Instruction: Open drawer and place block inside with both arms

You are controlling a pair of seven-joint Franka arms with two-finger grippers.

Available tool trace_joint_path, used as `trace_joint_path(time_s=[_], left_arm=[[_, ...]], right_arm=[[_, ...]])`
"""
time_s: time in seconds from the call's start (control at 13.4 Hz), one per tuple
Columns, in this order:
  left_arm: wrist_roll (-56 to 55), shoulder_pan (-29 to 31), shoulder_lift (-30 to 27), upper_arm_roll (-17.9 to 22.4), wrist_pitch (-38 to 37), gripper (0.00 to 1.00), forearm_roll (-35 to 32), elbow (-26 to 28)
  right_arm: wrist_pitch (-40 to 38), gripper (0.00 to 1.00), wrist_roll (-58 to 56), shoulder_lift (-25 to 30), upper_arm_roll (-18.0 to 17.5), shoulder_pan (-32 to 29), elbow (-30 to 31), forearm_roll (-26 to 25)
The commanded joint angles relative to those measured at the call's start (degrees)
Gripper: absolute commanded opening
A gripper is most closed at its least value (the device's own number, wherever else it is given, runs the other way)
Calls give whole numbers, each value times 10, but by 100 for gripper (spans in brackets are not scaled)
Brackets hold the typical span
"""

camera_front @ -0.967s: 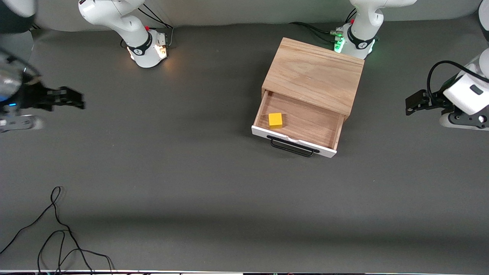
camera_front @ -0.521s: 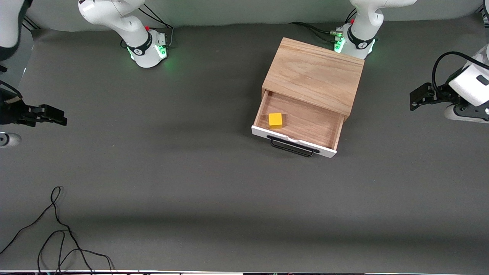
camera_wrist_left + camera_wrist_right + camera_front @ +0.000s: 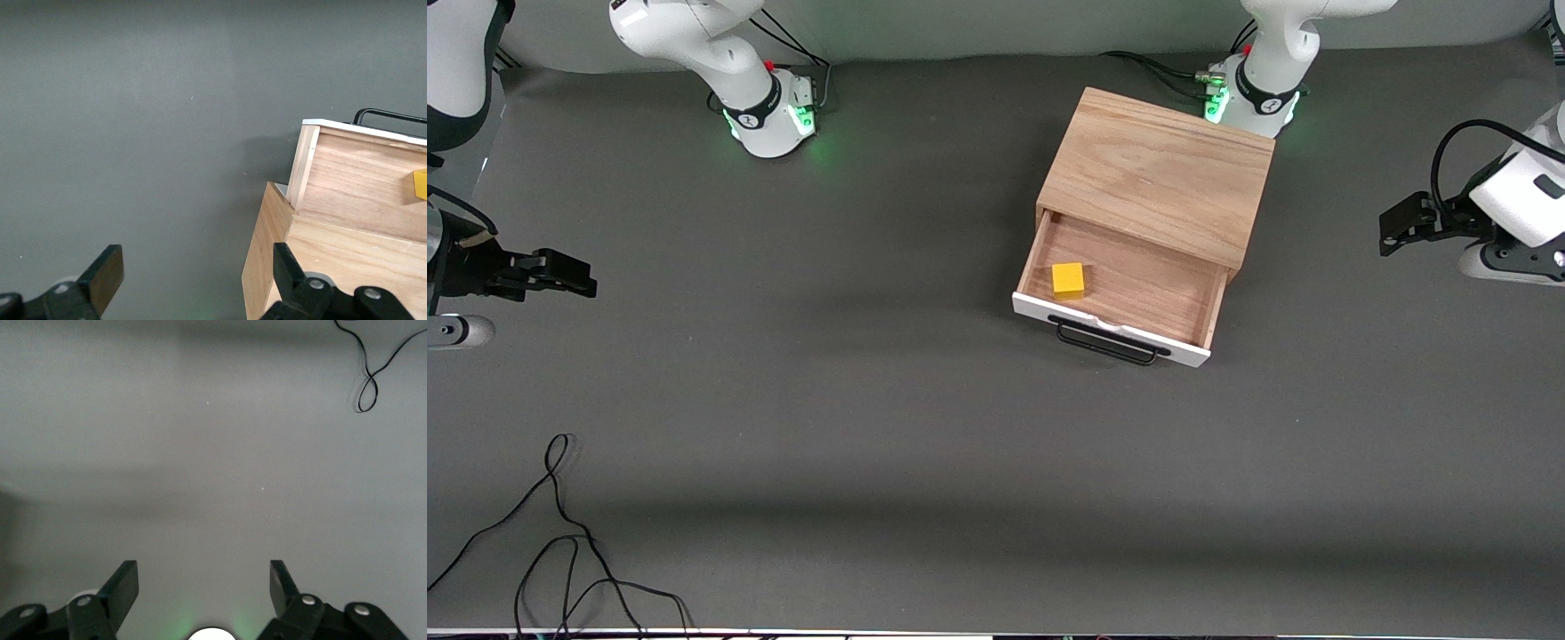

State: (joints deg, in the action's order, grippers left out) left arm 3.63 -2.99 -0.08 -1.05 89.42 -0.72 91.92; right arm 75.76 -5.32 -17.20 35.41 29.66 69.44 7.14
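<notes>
Nearest the front camera, the drawer (image 3: pixel 1116 298) is standing pulled out of its oak box (image 3: pixel 1158 172), and the block (image 3: pixel 1068 279) is lying inside, toward the right arm's end. Both tools are hanging empty and spread over the bare surface (image 3: pixel 925 427): left tool (image 3: pixel 1389 228) closer to the drawer, right tool (image 3: pixel 580 276) well apart.

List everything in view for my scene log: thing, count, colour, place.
wooden box: one, light oak, on the table toward the left arm's end.
drawer: one, white front, black handle, pulled open.
block: one, yellow, inside the drawer.
cable: one, black, on the table at the right arm's end, near the front camera.
table: one, dark grey.
left pincer: one, black, open, beside the wooden box.
right pincer: one, black, open, over bare table.
</notes>
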Motion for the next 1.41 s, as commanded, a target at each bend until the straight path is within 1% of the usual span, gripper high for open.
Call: trace_joint_path(time_s=[0.0,0.3,0.37,0.45,0.6,0.67,0.74,0.82,0.89,0.97,1.04,1.12,1.34], left_arm=[[-6,-5,-8,4,-6,100,-2,8],[-7,-5,-3,5,-4,100,-2,8],[-7,-5,-3,5,-4,100,-2,8],[-7,-5,-1,5,-2,100,-2,8],[-7,-5,1,5,-3,100,-2,7],[-7,-5,1,5,-2,100,-2,7],[-9,-5,1,5,-2,100,-2,7],[-7,-5,1,5,-2,100,-2,7],[-7,-5,1,4,-1,100,-2,6],[-9,-5,1,4,-1,100,-2,6],[-7,-5,1,4,-2,100,-2,6],[-7,-5,1,4,-1,100,-2,6],[-9,-5,1,4,1,100,-1,6]], right_arm=[[5,88,-6,9,4,8,12,9],[5,88,-6,10,-3,-6,13,10],[5,88,-7,10,-17,-32,12,11],[5,88,-7,14,-63,-74,12,10],[4,88,-5,24,-169,-171,13,3],[4,88,-5,26,-208,-209,13,2],[4,88,-4,27,-220,-222,13,2],[4,88,-4,29,-223,-230,14,2],[4,88,-4,32,-241,-252,16,2],[5,88,-3,36,-269,-274,21,2],[10,88,-2,46,-276,-279,33,-2],[28,88,-1,63,-278,-282,59,-9],[98,88,-1,141,-279,-284,179,-10]])
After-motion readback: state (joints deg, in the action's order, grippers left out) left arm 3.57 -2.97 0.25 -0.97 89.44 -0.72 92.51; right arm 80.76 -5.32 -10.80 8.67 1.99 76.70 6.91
